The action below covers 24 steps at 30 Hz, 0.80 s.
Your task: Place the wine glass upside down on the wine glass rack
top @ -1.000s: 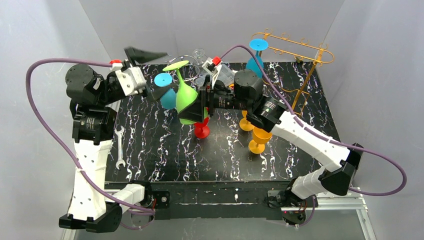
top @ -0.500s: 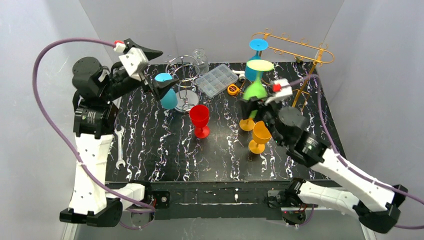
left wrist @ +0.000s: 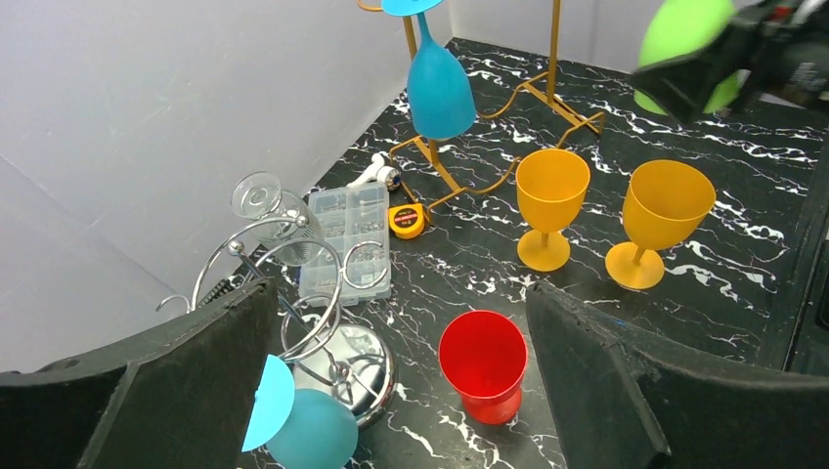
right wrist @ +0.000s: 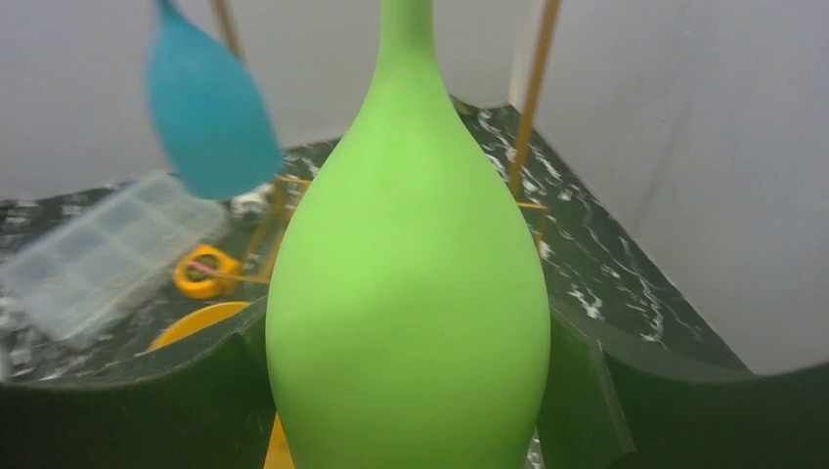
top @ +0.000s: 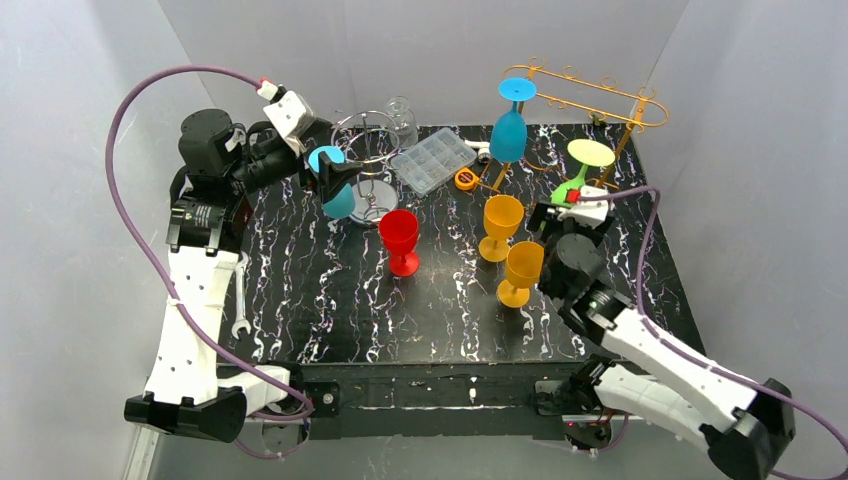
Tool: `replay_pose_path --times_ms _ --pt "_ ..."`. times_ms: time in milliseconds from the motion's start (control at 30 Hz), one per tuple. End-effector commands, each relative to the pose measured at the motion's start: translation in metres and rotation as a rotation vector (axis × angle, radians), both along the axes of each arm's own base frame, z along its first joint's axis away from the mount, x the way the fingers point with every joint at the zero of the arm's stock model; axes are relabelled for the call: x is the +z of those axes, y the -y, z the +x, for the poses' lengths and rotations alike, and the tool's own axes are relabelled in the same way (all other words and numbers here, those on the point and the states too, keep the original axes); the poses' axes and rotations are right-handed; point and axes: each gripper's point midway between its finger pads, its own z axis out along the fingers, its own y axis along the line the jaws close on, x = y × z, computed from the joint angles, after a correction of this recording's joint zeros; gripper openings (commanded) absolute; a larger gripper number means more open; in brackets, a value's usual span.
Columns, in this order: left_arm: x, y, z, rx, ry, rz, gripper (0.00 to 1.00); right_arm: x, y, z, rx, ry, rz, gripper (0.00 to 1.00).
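Observation:
The wine glass is lime green and upside down: its bowl [right wrist: 406, 293] fills the right wrist view and its round foot [top: 590, 152] points up. My right gripper [top: 566, 207] is shut on the bowl, one finger on each side, holding it above the table's right side. It hangs just in front of and below the gold wire wine glass rack [top: 600, 100]. A blue glass [top: 508, 132] hangs upside down from the rack's left end. My left gripper [top: 335, 168] stands open and empty at the far left, beside a silver spiral stand [left wrist: 323, 293].
A teal glass [top: 338, 197] hangs on the silver stand. On the table stand a red glass [top: 399, 238] and two orange glasses [top: 500, 222] [top: 520, 270]. A clear compartment box [top: 432, 160], a tape measure [top: 465, 179], a clear glass [top: 400, 110] and a wrench [top: 240, 295] lie around them.
My right gripper has carried the green glass from the table's middle to the right, up to the gold rack. The left gripper has opened wide and sunk a little at the left.

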Motion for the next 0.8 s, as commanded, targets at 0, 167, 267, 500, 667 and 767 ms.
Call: replay_pose_path --times_ms 0,167,267,500,667,767 --pt "-0.001 0.002 -0.005 -0.022 0.017 0.008 0.98 0.008 0.029 0.037 -0.125 0.067 0.114 0.53" --pt "0.002 0.001 -0.007 -0.022 0.036 0.016 0.98 0.004 0.049 0.078 -0.200 0.031 0.060 0.51" --pt "0.002 0.001 -0.009 -0.025 0.043 0.025 0.98 0.006 0.044 0.091 -0.196 0.014 0.018 0.51" --pt "0.004 0.001 -0.009 -0.030 0.044 0.036 0.98 0.009 0.040 0.098 -0.178 0.027 -0.037 0.50" --pt "0.006 0.002 -0.005 -0.029 0.022 0.028 0.98 0.013 0.041 0.104 -0.191 0.051 -0.056 0.50" --pt "0.005 0.003 -0.003 -0.036 0.010 0.026 0.98 0.011 0.043 0.111 -0.205 0.054 -0.060 0.50"
